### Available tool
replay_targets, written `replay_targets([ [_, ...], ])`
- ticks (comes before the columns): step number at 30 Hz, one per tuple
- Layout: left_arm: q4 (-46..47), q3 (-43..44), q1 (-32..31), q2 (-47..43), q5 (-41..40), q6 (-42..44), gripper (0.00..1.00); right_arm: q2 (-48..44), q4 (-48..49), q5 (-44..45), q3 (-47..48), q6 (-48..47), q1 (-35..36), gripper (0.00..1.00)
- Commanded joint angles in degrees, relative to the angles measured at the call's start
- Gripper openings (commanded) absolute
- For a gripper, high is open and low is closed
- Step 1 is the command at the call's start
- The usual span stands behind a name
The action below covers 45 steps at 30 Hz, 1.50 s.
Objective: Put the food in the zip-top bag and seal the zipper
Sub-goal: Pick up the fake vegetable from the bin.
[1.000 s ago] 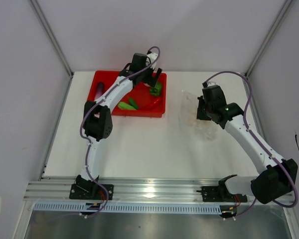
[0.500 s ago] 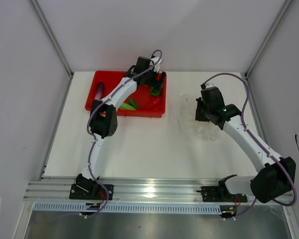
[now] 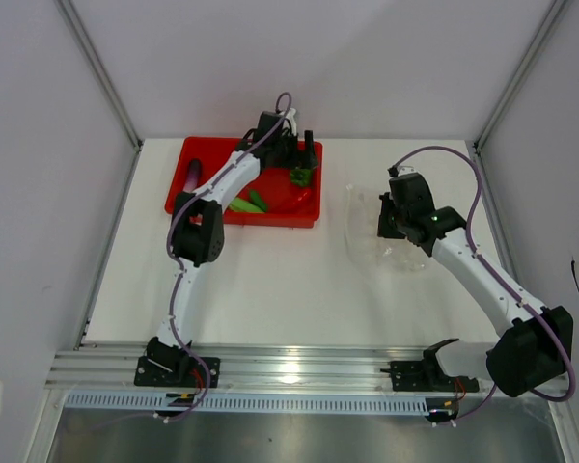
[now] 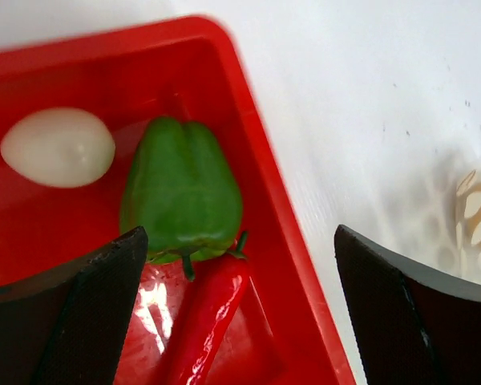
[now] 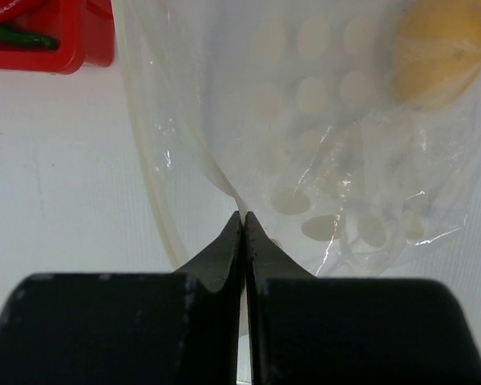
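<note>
My left gripper (image 3: 304,154) (image 4: 240,313) hangs open over the right end of the red tray (image 3: 212,154), with nothing between its fingers. Below it lie the green bell pepper (image 4: 183,192) (image 3: 300,177), the red chili (image 4: 204,313) and the white ball (image 4: 58,147). A purple eggplant (image 3: 192,174) and green vegetables (image 3: 243,204) lie further left in the tray. To the right, my right gripper (image 3: 386,217) (image 5: 243,216) is shut on the edge of the clear zip-top bag (image 3: 376,236) (image 5: 329,144). A yellow lemon (image 5: 441,48) sits inside it. The zipper strip (image 5: 140,152) curves along the bag's mouth.
The tray's right rim (image 4: 256,136) runs just inside my left gripper's right finger (image 4: 417,321), with white table (image 3: 270,280) beyond it. Grey walls and metal posts close in the table on three sides. The arm bases sit on the rail (image 3: 299,367) at the near edge.
My left gripper has turned and come down lower and now hangs over the pepper and chili. The right gripper has shifted slightly, still pinching the bag.
</note>
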Motion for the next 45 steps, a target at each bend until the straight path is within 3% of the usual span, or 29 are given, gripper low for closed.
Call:
replay_targets([
  [1,6.6,-5.8,2.5,-1.8,2.6,-11.9,1.0,-1.1,2.1,-0.4,0.3,-0.2,-0.2,0.0],
  [5,8.7,-11.0,2.5,-3.9,-0.9,-18.1,0.99,-1.3,2.0,-0.5,0.6,-0.2,-0.2,0.0],
  [10,0.3,-2.1,2.5,-0.3,-6.7,-26.7,0.99,-2.0,1.5,-0.3,0.3,-0.2,-0.2,0.0],
  [18,5.0,-7.6,3.3,0.1,-0.6,-41.8,1.0,-2.9,1.5,-0.4,0.4,-0.1,-0.2,0.0],
  [32,0.4,-12.5,2.4,-3.1,-10.2,-57.6,1.0,-4.0,2.5,-0.5,-0.6,0.1,-0.2,0.0],
  [41,13.1,-19.4,1.8,-3.7,-12.4,-66.8,0.99,-4.0,2.9,-0.2,-1.2,-0.2,-0.2,0.0],
  [45,25.0,-22.4,1.8,-3.4,-12.1,-67.7,1.0,-4.1,3.0,0.5,-1.7,-0.8,-0.3,0.0],
])
